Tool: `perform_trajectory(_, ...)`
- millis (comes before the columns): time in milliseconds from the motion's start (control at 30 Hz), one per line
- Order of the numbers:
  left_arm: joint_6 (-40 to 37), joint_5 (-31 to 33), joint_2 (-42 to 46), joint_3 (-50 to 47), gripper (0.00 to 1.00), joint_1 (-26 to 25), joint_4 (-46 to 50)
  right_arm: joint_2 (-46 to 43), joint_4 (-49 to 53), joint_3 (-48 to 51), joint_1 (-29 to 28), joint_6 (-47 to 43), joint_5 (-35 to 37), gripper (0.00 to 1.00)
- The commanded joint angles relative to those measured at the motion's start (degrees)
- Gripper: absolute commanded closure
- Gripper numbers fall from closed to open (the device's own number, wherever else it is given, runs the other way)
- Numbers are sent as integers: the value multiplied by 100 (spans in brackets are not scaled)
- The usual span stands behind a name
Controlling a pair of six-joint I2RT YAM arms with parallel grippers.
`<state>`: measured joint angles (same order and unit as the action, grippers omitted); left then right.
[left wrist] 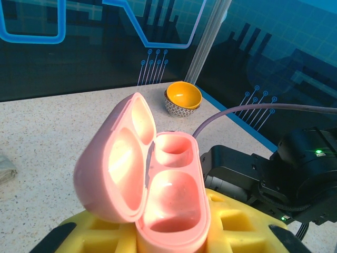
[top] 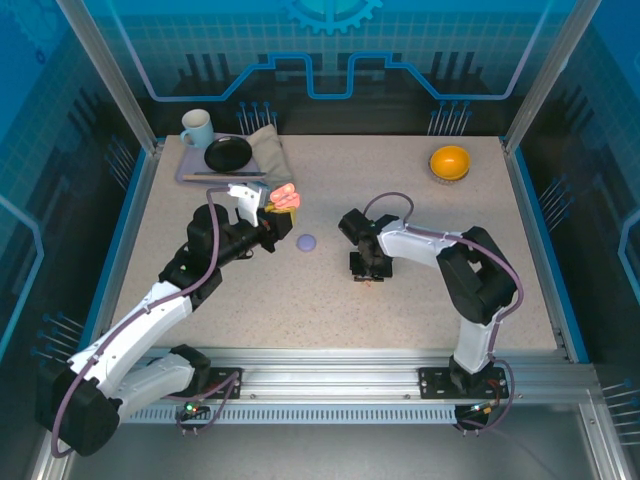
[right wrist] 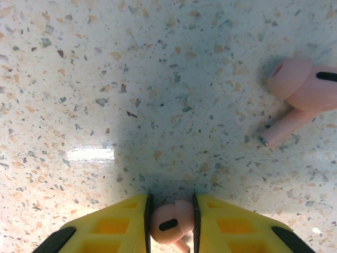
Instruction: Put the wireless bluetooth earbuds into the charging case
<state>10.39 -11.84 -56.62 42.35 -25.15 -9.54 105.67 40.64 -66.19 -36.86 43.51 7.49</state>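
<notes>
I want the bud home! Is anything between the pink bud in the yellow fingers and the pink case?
Nothing visible blocks it. The pink bud sits in the right gripper, the pink case has its lid open, and a small purple object lies low beside the path.

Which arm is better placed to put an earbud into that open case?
Right: the right gripper has a pink earbud between its fingers, while the left gripper is busy holding the pink case.
</notes>
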Motion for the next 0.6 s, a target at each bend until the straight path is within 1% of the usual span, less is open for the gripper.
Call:
perform_trajectory(0, -55, -10, -7, 72, 100, -37, -257, -107, 111, 184, 126, 10, 156, 74)
perform_trajectory(300, -89, -20, 40, 38, 100, -29, -224, -739, 92, 230, 157, 4, 329, 74)
perform_trajectory(567, -188, -86, 126, -55, 100, -34, -286, -1693, -9, 40, 249, -113, 401, 73)
